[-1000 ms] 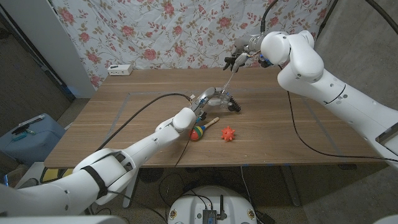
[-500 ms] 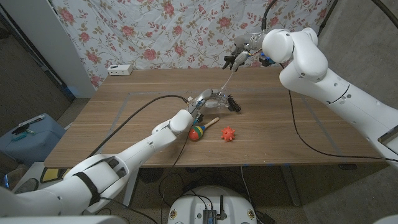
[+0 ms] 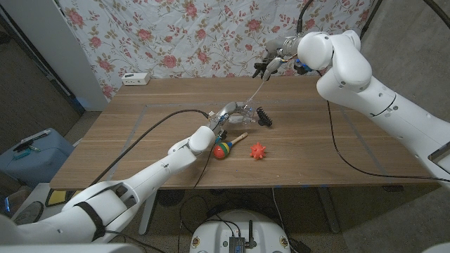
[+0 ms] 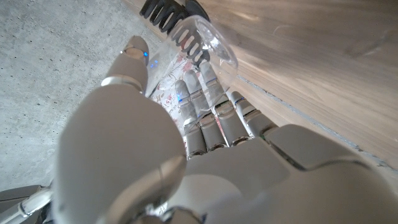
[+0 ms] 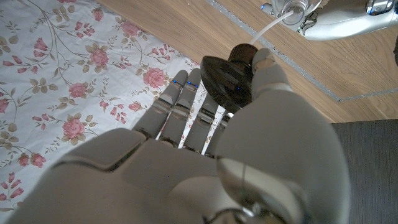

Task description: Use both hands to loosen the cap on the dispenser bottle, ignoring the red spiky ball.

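My left hand (image 3: pixel 226 118) grips a clear dispenser bottle (image 3: pixel 238 109) that lies tilted just above the table's middle; its fingers wrap the clear body (image 4: pixel 200 59) in the left wrist view. High over the far right of the table, my right hand (image 3: pixel 273 62) holds the black pump cap (image 5: pixel 227 78) clear of the bottle. The cap's thin white tube (image 3: pixel 257 88) slants down to the bottle's mouth (image 5: pixel 287 9). A red spiky ball (image 3: pixel 258 150) sits on the wood in front of the bottle, apart from both hands.
A black ribbed brush-like piece (image 3: pixel 264 116) lies right beside the bottle. A striped colourful maraca (image 3: pixel 226 149) rests near my left wrist. A white power strip (image 3: pixel 135 79) sits at the far left edge, against the floral cloth. A black cable (image 3: pixel 162 123) trails along my left arm.
My left hand has shifted the bottle a little leftward and toward me. My right hand keeps the cap raised, almost where it was.
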Tool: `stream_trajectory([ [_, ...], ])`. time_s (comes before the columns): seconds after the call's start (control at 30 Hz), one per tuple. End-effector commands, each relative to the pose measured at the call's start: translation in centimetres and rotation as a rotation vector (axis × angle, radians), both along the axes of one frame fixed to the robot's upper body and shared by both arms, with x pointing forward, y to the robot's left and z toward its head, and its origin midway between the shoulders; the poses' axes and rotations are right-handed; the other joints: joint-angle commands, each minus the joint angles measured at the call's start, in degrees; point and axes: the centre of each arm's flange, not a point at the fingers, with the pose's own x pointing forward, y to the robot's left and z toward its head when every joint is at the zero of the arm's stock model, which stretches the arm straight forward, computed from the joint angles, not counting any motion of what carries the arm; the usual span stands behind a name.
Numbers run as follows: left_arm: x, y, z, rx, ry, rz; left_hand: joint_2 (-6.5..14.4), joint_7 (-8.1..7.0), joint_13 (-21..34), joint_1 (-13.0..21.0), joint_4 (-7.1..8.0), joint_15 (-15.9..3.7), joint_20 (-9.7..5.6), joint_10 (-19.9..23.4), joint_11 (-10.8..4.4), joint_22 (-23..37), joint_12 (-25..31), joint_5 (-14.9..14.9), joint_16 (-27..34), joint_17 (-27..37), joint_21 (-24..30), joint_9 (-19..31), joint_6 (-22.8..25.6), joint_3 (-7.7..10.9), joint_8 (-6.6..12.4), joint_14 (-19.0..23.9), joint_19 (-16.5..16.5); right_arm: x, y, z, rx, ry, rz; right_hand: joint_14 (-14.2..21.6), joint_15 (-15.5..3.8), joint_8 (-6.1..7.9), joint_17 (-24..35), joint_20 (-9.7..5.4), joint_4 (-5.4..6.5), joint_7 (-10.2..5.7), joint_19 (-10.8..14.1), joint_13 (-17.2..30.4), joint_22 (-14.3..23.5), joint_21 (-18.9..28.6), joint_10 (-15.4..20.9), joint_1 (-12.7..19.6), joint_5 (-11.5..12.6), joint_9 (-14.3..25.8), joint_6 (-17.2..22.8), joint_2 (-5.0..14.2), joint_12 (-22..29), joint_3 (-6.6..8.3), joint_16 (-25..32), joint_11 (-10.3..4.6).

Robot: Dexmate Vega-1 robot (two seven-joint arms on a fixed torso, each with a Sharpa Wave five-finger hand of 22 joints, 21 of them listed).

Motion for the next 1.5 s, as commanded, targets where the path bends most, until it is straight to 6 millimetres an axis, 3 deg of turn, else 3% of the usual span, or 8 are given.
stream_trajectory([
  [0.03,-0.7,1.4,-0.5,-0.009,-0.004,0.030,11.6,-0.25,0.3,-7.0,3.31,-2.86,-3.17,2.5,-2.08,0.1,0.4,0.0,0.2,0.0,-0.1,0.1,4.6,3.62,0.36,0.7,-0.2,0.5,-0.5,0.0,0.009,0.011,-0.021,0.5,-8.58,0.14,0.1,-0.04,0.30,0.00,0.3,0.1,0.1,0.0,3.6,0.6,0.0,0.2,0.8,0.85,-0.2,-0.01,-0.1,-3.18],
  [1.5,-2.2,5.1,-0.4,-0.028,-0.075,0.103,11.4,-0.46,0.1,-6.9,3.28,-3.05,-3.33,2.8,-2.32,0.1,0.5,-0.1,0.3,0.0,-0.1,0.1,5.2,3.61,0.47,0.9,-0.1,4.1,-0.7,-1.7,-0.014,0.067,-0.077,0.5,-8.58,-0.32,0.3,-0.01,0.17,0.00,0.2,0.5,0.1,0.0,3.6,1.3,-0.3,0.3,0.9,1.20,-0.7,-0.30,-0.5,-3.18],
])
